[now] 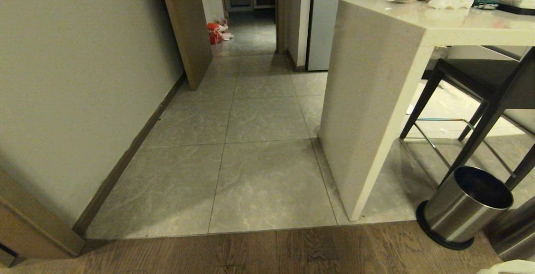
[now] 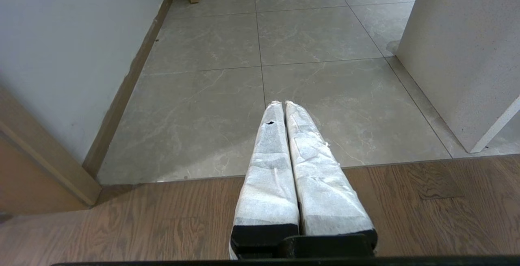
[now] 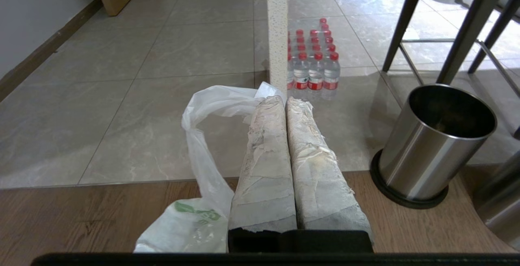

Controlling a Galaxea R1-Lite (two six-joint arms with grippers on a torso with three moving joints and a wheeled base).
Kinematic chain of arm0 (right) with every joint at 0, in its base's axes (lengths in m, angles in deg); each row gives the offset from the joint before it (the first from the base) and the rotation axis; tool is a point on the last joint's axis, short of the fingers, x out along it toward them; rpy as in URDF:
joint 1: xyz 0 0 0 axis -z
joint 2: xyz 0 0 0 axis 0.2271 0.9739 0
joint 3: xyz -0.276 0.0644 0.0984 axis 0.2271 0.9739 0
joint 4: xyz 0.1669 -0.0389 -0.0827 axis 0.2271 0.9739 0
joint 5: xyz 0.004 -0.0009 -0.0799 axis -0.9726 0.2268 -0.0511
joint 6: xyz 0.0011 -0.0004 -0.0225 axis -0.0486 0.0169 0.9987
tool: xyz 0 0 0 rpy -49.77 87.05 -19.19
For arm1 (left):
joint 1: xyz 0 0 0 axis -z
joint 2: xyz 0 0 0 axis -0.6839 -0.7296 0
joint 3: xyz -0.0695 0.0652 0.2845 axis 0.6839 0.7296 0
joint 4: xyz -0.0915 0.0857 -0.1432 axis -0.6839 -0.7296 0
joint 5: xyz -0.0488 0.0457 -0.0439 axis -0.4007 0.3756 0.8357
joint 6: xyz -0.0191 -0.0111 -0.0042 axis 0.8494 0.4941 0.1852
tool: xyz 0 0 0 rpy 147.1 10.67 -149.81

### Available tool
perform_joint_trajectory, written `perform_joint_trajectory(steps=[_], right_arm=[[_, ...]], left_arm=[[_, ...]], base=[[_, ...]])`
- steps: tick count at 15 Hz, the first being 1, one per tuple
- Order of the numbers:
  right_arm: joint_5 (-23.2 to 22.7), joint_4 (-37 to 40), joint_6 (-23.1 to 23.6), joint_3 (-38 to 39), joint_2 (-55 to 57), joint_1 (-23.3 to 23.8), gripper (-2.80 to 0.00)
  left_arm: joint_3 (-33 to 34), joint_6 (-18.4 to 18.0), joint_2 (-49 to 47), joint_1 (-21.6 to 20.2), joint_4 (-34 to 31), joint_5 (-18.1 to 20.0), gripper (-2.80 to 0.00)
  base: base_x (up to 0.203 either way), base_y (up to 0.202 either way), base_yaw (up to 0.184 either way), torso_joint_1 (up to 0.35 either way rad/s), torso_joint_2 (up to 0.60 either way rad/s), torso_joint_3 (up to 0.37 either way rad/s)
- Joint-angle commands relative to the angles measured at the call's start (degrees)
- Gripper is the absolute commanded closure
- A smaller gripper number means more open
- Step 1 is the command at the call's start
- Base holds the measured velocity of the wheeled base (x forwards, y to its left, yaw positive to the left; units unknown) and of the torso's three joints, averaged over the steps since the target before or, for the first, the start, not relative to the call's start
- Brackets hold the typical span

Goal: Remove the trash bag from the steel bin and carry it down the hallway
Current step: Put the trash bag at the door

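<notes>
left gripper point(image 2: 284, 103) clenched on nothing, over the hallway point(image 1: 250, 119) tiles near the wood floor edge. right gripper point(image 3: 283, 99) clamped on a fold of the trash bag point(image 3: 195, 201), which hangs left of its fingers, lower part cut off. bin point(image 1: 466, 205) stands at near right in front of the stool, dark inside, contents hard to make out.

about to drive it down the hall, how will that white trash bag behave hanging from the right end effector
Probably floppy: the trash bag drapes in a thin, crinkled loop from the right end effector, which is shut on a pinch of film. It looks light, sagging softly with no visible bulk, so it may sway while driving. Such thin, smooth plastic could slip or tear if snagged.
</notes>
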Motion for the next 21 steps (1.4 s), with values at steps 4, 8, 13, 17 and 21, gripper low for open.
perform_joint_trajectory(steps=[4,8,13,17,21], right_arm=[[0.0,-0.05,0.02,1.41,-0.01,-0.01,0.0],[0.0,-0.05,0.02,1.41,-0.01,-0.01,0.0],[0.0,-0.05,0.02,1.41,-0.01,-0.01,0.0],[0.0,-0.05,0.02,1.41,-0.01,-0.01,0.0],[0.0,-0.05,0.02,1.41,-0.01,-0.01,0.0]], left_arm=[[0.01,0.0,-0.09,0.0,0.0,-0.03,0.0],[0.01,0.0,-0.09,0.0,0.0,-0.03,0.0],[0.01,0.0,-0.09,0.0,0.0,-0.03,0.0],[0.01,0.0,-0.09,0.0,0.0,-0.03,0.0],[0.01,0.0,-0.09,0.0,0.0,-0.03,0.0]], base=[[0.0,0.0,0.0,0.0,0.0,0.0],[0.0,0.0,0.0,0.0,0.0,0.0],[0.0,0.0,0.0,0.0,0.0,0.0],[0.0,0.0,0.0,0.0,0.0,0.0],[0.0,0.0,0.0,0.0,0.0,0.0]])
